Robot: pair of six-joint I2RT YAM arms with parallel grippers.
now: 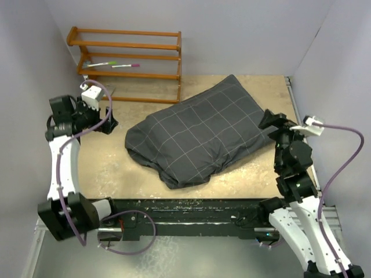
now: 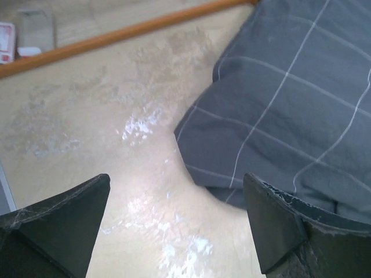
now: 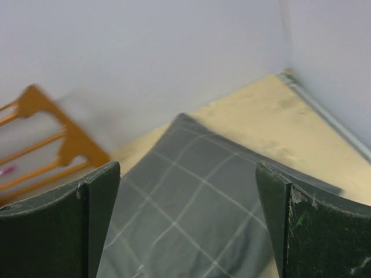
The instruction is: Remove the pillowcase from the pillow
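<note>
Lying diagonally across tabletop point(image 1: 110, 168) centre, top view: bulging pillowcase point(image 1: 200, 139); left gripper point(image 1: 110, 124) pointing at it from left, apart; right gripper point(image 1: 268, 120) sitting near its right corner. Left wrist: left gripper gaping wide, holding nothing, pillowcase edge beside. Right wrist: right gripper gaping wide, pillowcase beyond.

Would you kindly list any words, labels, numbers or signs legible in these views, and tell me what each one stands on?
No text is legible in any view.
Red-and-white object at the edge of the left wrist view: may carry print, too blurred to read.
Green-tipped marker and pink-tipped marker on the wooden rack: too small to read.
Pillowcase: only a pale grid, no writing.
</note>
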